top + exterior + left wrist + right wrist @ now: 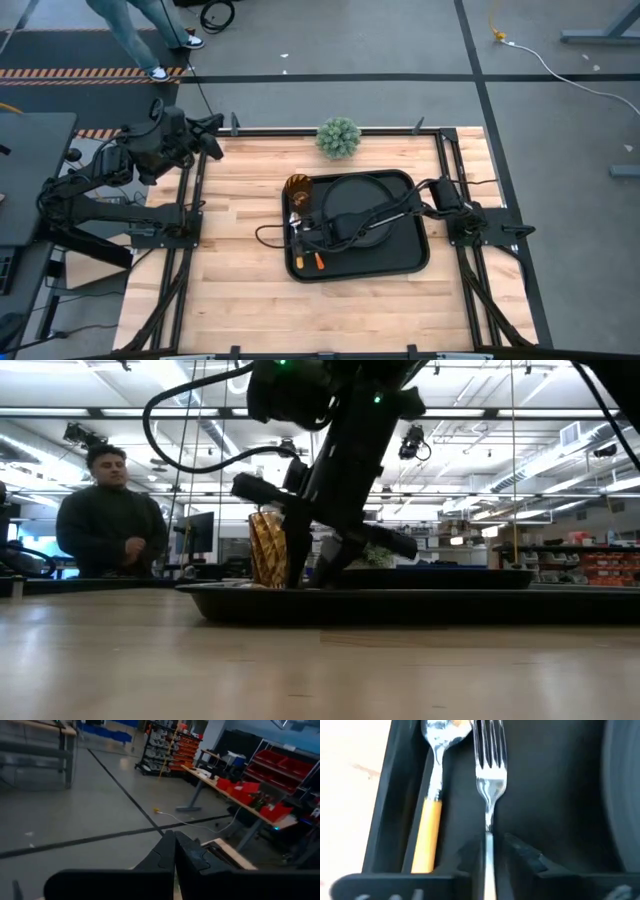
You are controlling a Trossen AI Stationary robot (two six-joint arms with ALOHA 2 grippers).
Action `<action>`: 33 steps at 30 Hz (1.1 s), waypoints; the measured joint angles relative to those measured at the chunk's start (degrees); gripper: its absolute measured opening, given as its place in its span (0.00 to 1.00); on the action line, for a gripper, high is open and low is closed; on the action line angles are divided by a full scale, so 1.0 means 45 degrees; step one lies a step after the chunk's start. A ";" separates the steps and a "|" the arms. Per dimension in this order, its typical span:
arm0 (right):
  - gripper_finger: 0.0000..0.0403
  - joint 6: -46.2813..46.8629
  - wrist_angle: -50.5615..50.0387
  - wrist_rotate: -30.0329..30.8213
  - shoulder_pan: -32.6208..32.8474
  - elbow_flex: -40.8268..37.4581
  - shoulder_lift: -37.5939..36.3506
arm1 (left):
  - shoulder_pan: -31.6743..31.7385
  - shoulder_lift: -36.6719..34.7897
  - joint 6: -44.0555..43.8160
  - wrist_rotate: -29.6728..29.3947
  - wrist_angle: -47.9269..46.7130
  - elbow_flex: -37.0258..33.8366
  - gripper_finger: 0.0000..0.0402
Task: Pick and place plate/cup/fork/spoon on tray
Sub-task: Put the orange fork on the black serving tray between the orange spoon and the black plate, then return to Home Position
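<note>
From my right wrist camera, the right pincer [489, 857] is opening around the fork [489, 775], its thin metal stem between the 2 dark fingers and the shiny tines pointing away. Just beside it the spoon [434, 785], silver bowl and smooth yellow-orange handle, lies along the tray [415, 262] wall. I see both inside the black rectangular tray on the wooden bench [240, 290], with the round black plate [385, 195] filling the middle and the ribbed amber cup [267, 550] upright in a corner. Farther off, the left pincer [174, 857] sits shut at the bench's back corner.
</note>
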 joint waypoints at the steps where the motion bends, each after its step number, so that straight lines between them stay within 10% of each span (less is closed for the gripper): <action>1: 0.23 0.0000 -0.0129 -0.0088 0.0026 -0.0012 -0.0125 | -0.0004 0.0051 -0.0139 0.0020 0.0017 0.0000 0.02; 11: 0.43 -0.1311 -0.3937 0.1994 0.0546 -0.0006 -0.4362 | -0.0004 0.0051 0.0594 -0.0004 -0.0027 0.0000 0.02; 20: 0.43 -0.3420 -0.7025 0.0554 0.0036 -0.0794 -0.7932 | 0.0000 0.0057 0.0687 0.0823 -0.1015 0.0000 0.02; 33: 0.23 -0.2311 0.2407 -0.1193 0.0666 -0.8560 -1.0940 | -0.0003 0.0061 0.0205 0.1784 -0.1865 0.0000 0.02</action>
